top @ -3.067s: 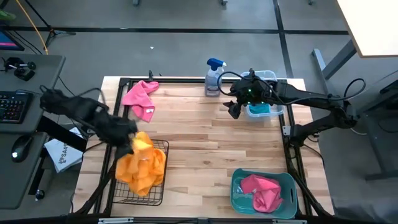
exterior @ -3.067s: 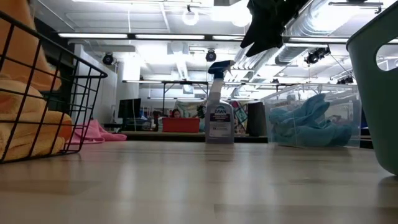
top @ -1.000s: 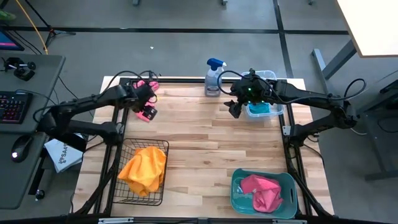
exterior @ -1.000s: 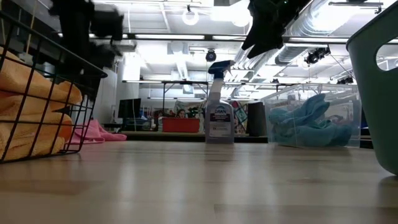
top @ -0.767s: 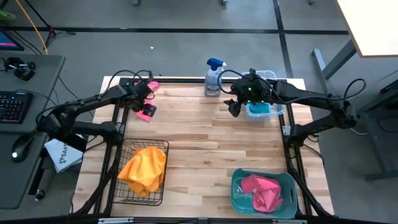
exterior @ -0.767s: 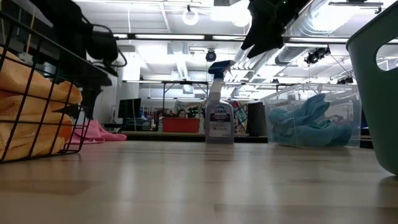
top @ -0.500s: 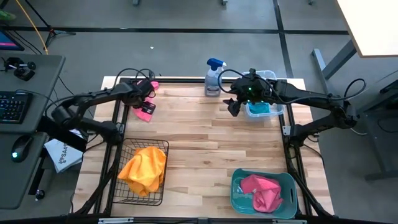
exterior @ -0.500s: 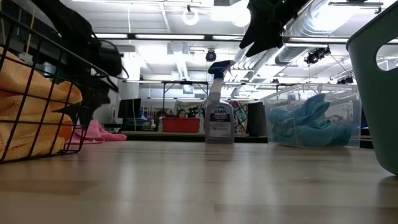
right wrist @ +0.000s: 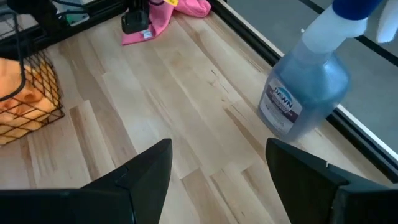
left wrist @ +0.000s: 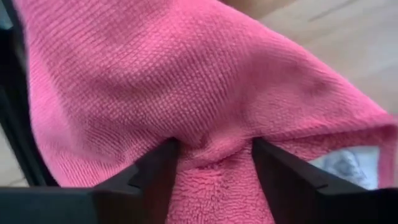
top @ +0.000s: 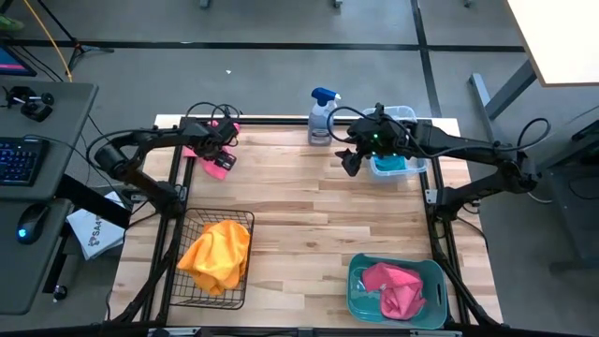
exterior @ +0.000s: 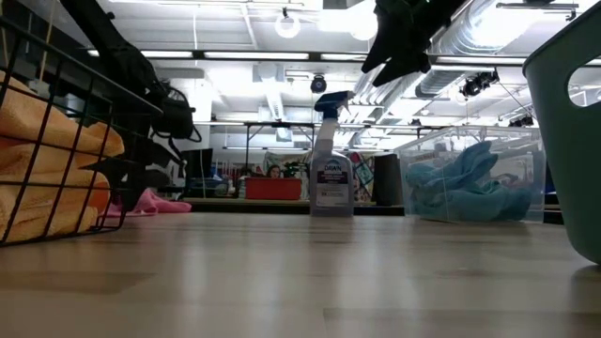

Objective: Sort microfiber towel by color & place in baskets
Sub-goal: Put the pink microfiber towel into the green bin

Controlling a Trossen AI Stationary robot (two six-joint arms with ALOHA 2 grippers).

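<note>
A pink microfiber towel [top: 222, 166] lies crumpled at the table's far left corner. My left gripper [top: 213, 148] stands on it, fingers apart, and the towel fills the left wrist view [left wrist: 186, 74]. An orange towel [top: 217, 253] lies in the black wire basket [top: 187, 298] at the near left. A turquoise towel [top: 391, 166] lies in the clear tub [top: 404, 114] at the far right. Another pink towel [top: 393, 288] lies in the teal basket [top: 359, 268] at the near right. My right gripper [top: 351, 161] hangs open beside the tub, above the table, holding nothing. My left gripper comes at the pink towel from above, pointing down, with both open fingers [left wrist: 155, 171] set into the cloth. A puckered ridge of cloth [left wrist: 211, 158] rises between them. One layer or several, I cannot tell. The towel lies on the table.
A grey spray bottle with a blue trigger [top: 321, 117] stands at the far edge, left of the clear tub. Bare wood [top: 299, 215] spans the table's middle. Black frame rails [top: 178, 168] run along the table's sides.
My left gripper has come down from above the wire basket onto the pink towel, moving well across toward the far left corner. The towel has stayed where it lay. My right arm has kept still.
</note>
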